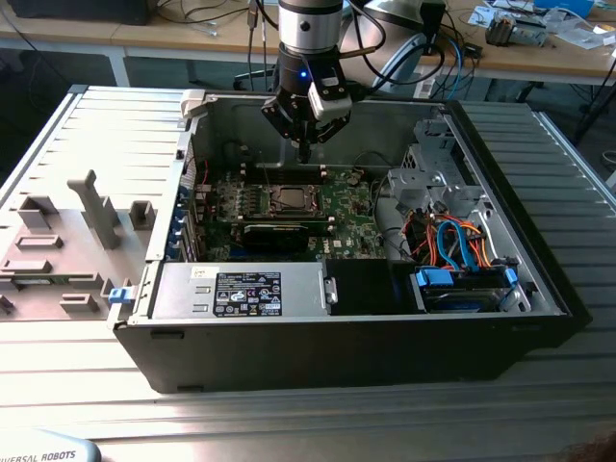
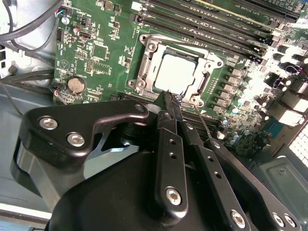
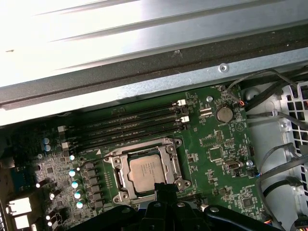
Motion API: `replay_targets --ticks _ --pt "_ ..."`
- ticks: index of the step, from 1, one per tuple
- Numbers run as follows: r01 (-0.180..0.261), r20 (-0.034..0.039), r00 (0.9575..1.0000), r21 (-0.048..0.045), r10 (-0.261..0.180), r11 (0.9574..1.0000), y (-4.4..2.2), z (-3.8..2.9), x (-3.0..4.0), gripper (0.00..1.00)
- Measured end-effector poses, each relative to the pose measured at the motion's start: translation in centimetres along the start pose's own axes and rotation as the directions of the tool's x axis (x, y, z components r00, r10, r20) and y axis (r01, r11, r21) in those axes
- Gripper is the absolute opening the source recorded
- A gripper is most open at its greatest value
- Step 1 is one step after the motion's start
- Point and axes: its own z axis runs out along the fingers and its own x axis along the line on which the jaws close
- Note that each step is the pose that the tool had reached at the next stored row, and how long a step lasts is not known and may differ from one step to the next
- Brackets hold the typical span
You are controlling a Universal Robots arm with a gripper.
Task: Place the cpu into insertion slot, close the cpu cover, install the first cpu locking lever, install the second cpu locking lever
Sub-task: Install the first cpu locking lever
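Finding: the black two-fingered gripper (image 1: pixel 304 152) hangs in the upper middle of the exterior view, inside the open dark computer case (image 1: pixel 539 279). Its fingers (image 2: pixel 169 144) are drawn together, with nothing seen between them. The flat square silver-grey cpu (image 2: pixel 175 74) lies seated in the metal-rimmed insertion slot (image 2: pixel 137 84) on the green motherboard (image 2: pixel 96 53). The silvery cpu cover (image 2: pixel 147 67) frames it. The fingertips hang in the air, well above the slot and the cpu.
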Motion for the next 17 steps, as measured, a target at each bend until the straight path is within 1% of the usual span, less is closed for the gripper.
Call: replay_targets --ticks 17 --pt "0.014 0.0003 0.9999 -0.0005 -0.014 0.9999 0.00 0.00 0.00 0.11"
